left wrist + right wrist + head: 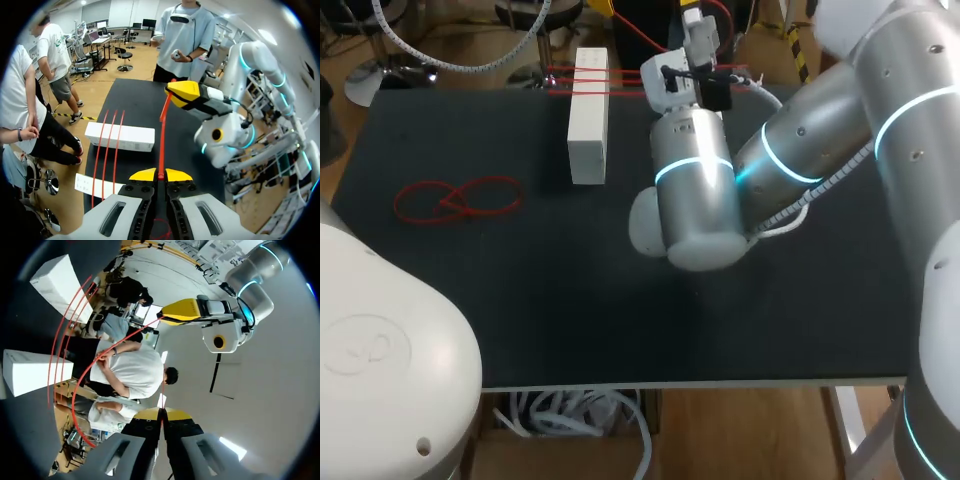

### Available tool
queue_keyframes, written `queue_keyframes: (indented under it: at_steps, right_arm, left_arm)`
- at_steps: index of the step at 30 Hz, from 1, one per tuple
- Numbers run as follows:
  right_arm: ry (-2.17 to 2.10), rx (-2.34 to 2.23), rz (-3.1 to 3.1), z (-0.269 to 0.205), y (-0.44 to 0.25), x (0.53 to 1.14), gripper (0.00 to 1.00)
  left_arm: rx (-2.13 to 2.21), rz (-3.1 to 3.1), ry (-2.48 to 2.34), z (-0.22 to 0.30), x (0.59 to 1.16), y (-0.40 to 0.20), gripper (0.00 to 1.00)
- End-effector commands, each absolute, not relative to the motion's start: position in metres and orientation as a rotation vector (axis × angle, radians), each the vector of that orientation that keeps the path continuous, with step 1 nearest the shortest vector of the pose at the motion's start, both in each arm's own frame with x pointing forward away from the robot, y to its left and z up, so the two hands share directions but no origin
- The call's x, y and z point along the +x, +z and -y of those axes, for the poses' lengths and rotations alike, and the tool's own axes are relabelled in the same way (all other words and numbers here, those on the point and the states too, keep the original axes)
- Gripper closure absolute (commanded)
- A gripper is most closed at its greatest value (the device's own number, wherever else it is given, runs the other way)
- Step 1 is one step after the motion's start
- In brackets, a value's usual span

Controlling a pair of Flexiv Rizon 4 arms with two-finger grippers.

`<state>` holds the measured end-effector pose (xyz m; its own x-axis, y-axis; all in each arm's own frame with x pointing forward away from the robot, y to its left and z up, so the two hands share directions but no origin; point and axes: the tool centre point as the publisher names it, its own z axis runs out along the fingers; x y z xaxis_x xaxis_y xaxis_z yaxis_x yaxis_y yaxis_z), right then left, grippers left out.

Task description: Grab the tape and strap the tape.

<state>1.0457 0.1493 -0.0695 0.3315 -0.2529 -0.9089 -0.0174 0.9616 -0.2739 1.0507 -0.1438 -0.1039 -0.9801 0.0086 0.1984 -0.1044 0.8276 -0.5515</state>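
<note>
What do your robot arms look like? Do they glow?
My right arm is fat, round, silvery tubes with glowing light-blue rings and a pale stripy cable. My left arm looks smooth and white. Both have black jaws with bright yellow tips.

Thin red tape point(161, 140): 3 strands over far end of white box point(137, 139); loose loop point(455, 200) lies apart.

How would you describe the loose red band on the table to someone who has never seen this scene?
On the black table, look to the left of the white block. The loose red band lies flat there, alone, twisted into two loops; the other red bands are stretched straight across the block.
</note>
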Motion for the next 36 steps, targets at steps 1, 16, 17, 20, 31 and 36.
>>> queue_keyframes:
  at_steps: [1, 16, 17, 20, 31, 36]
  right_arm:
    - [-0.156, -0.255, -1.193, -0.150, -0.074, 1.047, 1.00]
    - [-0.193, -0.384, -1.608, -0.165, -0.043, 1.046, 1.00]
    - [-0.197, -0.393, -1.624, -0.165, -0.042, 1.047, 1.00]
    - [-0.190, -0.421, -1.671, -0.167, -0.036, 1.049, 1.00]
    - [-0.149, -0.514, -1.691, -0.171, -0.033, 1.049, 1.00]
    - [-0.160, -0.549, -1.677, -0.176, -0.040, 1.049, 1.00]
  left_arm:
    - [0.075, 2.817, 0.859, 0.144, 1.051, -0.103, 1.00]
    - [0.075, 2.817, 0.859, 0.144, 1.051, -0.103, 1.00]
    - [0.075, 2.817, 0.859, 0.144, 1.051, -0.103, 1.00]
    - [0.075, 2.817, 0.859, 0.144, 1.051, -0.103, 1.00]
    - [0.075, 2.817, 0.859, 0.144, 1.051, -0.103, 1.00]
    - [0.075, 2.817, 0.859, 0.144, 1.051, -0.103, 1.00]
